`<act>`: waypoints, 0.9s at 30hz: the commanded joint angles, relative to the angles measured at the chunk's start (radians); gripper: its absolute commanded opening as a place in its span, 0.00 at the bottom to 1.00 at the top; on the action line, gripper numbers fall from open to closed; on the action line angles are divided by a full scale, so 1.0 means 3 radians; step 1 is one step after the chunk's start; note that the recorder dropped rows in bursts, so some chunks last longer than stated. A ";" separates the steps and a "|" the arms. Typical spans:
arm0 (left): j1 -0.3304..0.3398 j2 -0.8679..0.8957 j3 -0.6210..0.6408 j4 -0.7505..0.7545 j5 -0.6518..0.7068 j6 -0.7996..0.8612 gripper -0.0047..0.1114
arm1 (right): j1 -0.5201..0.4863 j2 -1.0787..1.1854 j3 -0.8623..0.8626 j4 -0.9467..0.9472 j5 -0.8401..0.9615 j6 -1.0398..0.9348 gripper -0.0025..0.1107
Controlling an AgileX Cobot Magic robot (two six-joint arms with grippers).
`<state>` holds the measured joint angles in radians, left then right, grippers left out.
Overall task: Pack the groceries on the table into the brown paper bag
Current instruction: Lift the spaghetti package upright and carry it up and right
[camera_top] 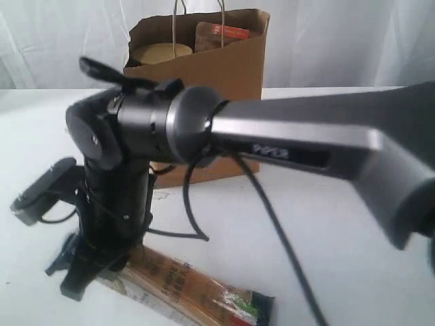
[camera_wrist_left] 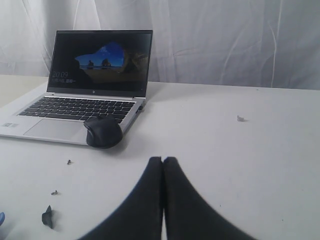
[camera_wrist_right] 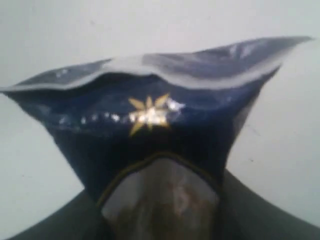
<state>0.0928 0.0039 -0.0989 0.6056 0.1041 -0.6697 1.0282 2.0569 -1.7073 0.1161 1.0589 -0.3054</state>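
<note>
Exterior view: the brown paper bag (camera_top: 228, 71) stands upright on the table (camera_top: 353, 231). A jar lid (camera_top: 160, 53) and the orange-labelled pouch (camera_top: 221, 35) show above its rim. In front of the bag, nearer the camera, the spaghetti packet (camera_top: 187, 288) is being lifted by one end. The right tool (camera_top: 78, 275) is closed on the packet's end.

Left wrist view: the left tool (camera_wrist_left: 163, 161) has its fingers pressed together with nothing between them, above bare table. A laptop (camera_wrist_left: 85, 100) and a mouse (camera_wrist_left: 103, 132) sit beyond it. The bag is out of this view.

Right wrist view: the packet's blue end (camera_wrist_right: 150, 115) is squeezed into a waist between the right tool's fingers (camera_wrist_right: 250, 210), so that tool looks clamped on the packet.

The step in hand appears to be lifting the packet, the only grocery seen outside the bag. The next move calls for carrying it back to the bag. The long packet would need tipping on end so it clears the bag's rim and drops in beside the jar lid and pouch. A hold on the crimped end alone may let the packet swing or slip.
</note>
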 commanded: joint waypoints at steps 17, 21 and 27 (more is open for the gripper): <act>-0.0019 -0.0013 0.0016 0.0018 -0.0024 0.0004 0.04 | -0.0005 -0.2472 0.0820 -0.0809 0.0108 0.0697 0.02; -0.0019 -0.0013 0.0016 0.0018 -0.0024 0.0004 0.04 | -0.0005 -0.2880 0.0956 -0.0840 0.0131 0.0784 0.02; -0.0019 -0.0013 0.0016 0.0018 -0.0024 0.0004 0.04 | -0.0005 -0.3449 0.1121 -0.2109 0.0123 0.1582 0.02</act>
<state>0.0928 0.0039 -0.0989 0.6056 0.1041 -0.6697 1.0282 1.0911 -1.3792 -0.2846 1.1398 0.0493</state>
